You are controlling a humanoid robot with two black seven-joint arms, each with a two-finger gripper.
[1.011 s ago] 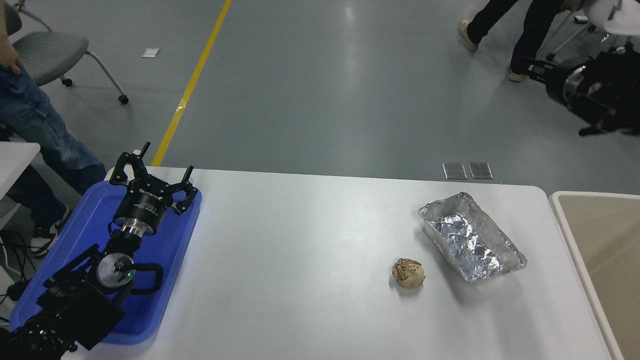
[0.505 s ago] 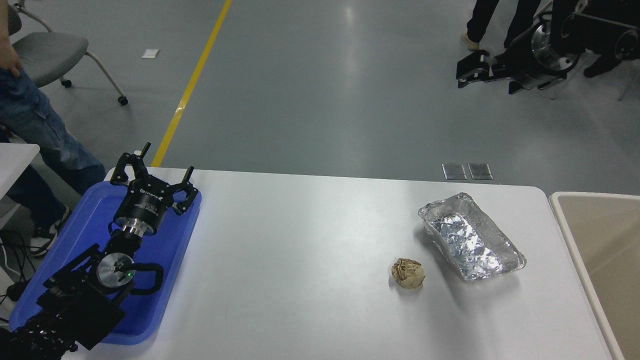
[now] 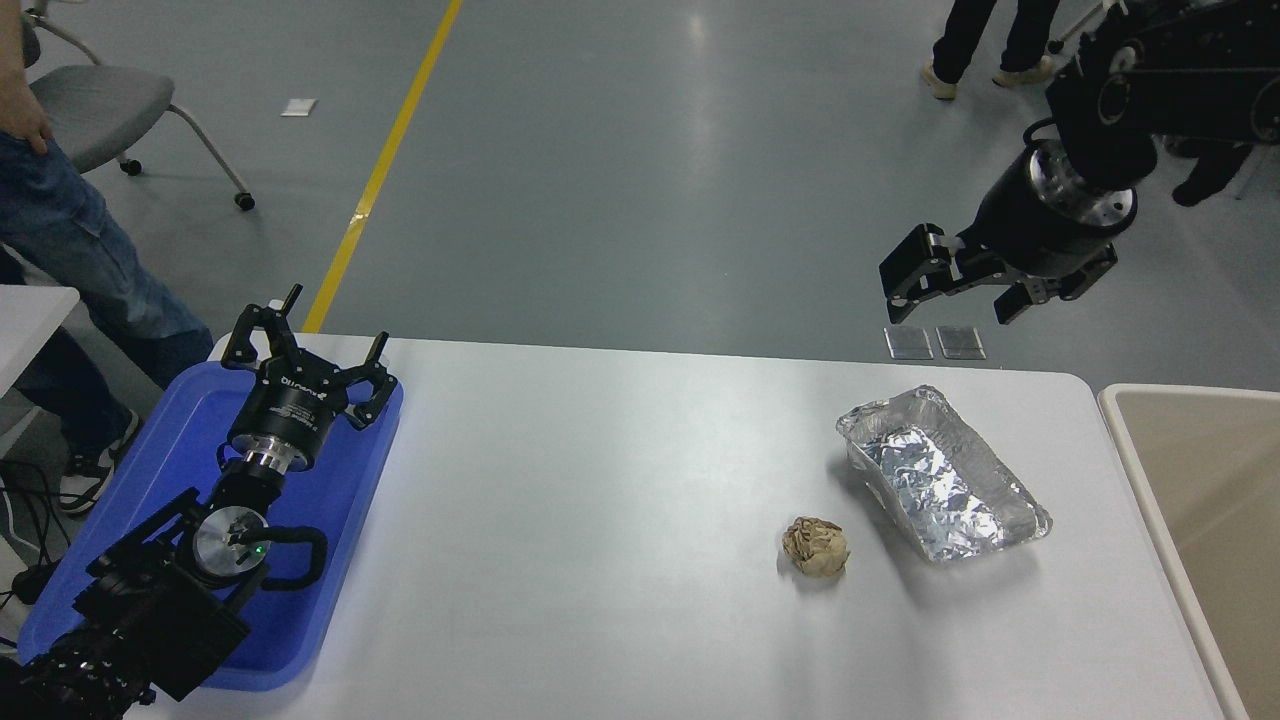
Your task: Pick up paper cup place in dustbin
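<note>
The paper cup is out of view. At the table's right edge stands the beige dustbin (image 3: 1215,470), only partly in the picture. My right gripper (image 3: 952,292) hangs open and empty in the air beyond the table's far edge, up and back from the foil tray. Parked at the lower left, my left gripper (image 3: 310,338) rests open over the blue tray with nothing in it.
A crinkled silver foil tray (image 3: 942,488) lies right of centre, and a crumpled brown paper ball (image 3: 816,546) sits just to its left. The blue plastic tray (image 3: 345,520) is under the left arm. People stand at the far left and upper right, beside a grey chair (image 3: 95,105).
My right arm has swung down and leftward from the upper right, bringing its open gripper closer to the table's far edge. The left arm has not moved.
</note>
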